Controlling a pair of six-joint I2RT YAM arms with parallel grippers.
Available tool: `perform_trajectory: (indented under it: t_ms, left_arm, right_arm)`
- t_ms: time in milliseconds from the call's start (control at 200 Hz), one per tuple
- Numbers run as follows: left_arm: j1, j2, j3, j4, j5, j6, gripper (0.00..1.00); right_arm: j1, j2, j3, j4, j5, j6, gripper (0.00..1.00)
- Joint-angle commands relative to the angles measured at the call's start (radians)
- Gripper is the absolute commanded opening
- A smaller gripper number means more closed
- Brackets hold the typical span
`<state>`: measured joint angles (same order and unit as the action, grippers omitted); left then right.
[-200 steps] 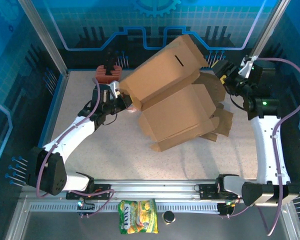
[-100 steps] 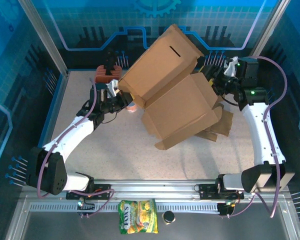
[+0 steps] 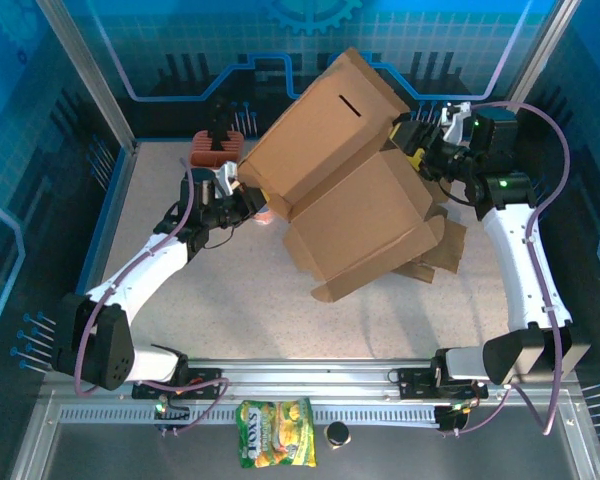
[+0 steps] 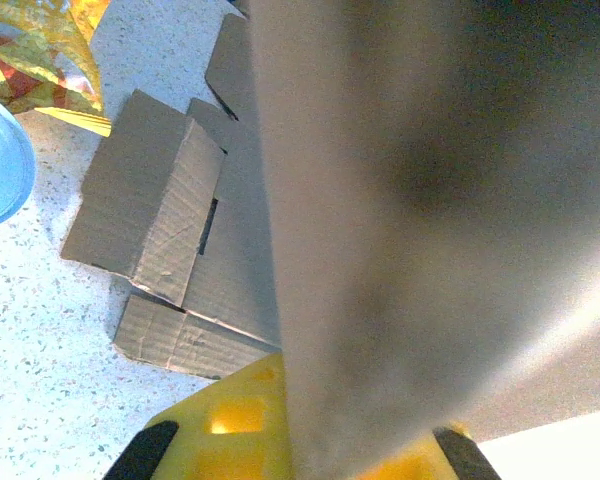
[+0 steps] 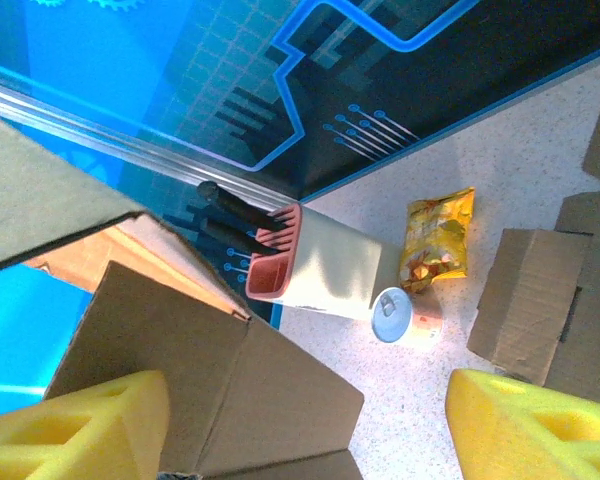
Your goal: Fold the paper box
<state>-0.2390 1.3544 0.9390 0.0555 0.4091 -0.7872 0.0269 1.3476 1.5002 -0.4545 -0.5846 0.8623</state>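
Speckled white bench [image 3: 230, 300] carries a brown cardboard box [image 3: 350, 200], tilted up; left pincer [image 3: 242, 195] pinches its left edge, right pincer [image 3: 410, 148] stands spread beside its right flap.

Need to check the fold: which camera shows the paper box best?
Top external: the whole paper box is in frame. Left wrist shows a blurred panel close up; right wrist shows its flaps.

Top camera high over near edge, looking down, wrist cameras close in, all sharing paper box [image 3: 320, 150]
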Motion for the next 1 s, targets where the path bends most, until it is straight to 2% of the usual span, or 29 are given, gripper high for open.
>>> perform_trajectory:
  t_ms: [0, 170, 345, 590, 805, 925, 995]
  left_arm:
    - [0.006, -0.03, -0.014, 0.026, 0.039, -0.012, 0.0]
    - [0.004, -0.04, -0.022, 0.025, 0.046, -0.015, 0.0]
    - [0.004, -0.054, -0.025, 0.017, 0.041, -0.017, 0.0]
    - [0.029, -0.04, -0.009, 0.002, 0.041, -0.056, 0.0]
    - [0.071, 0.01, 0.034, 0.013, 0.061, -0.045, 0.0]
    - [0.084, 0.033, 0.057, 0.007, 0.076, -0.03, 0.0]
    - [0.091, 0.038, 0.06, 0.007, 0.085, -0.028, 0.0]
  right_arm:
    - [0.025, 0.026, 0.052, 0.018, -0.038, -0.02, 0.74]
    - [0.059, 0.078, 0.109, 0.004, -0.05, -0.053, 0.74]
    - [0.088, 0.144, 0.205, -0.128, -0.048, -0.123, 0.73]
    - [0.056, 0.086, 0.246, -0.167, 0.004, -0.195, 0.71]
    - [-0.034, 0.039, 0.284, -0.025, 0.016, -0.14, 0.73]
    - [-0.094, 0.069, 0.323, 0.086, 0.012, -0.068, 0.7]
    - [-0.129, 0.141, 0.386, 0.134, -0.024, -0.026, 0.65]
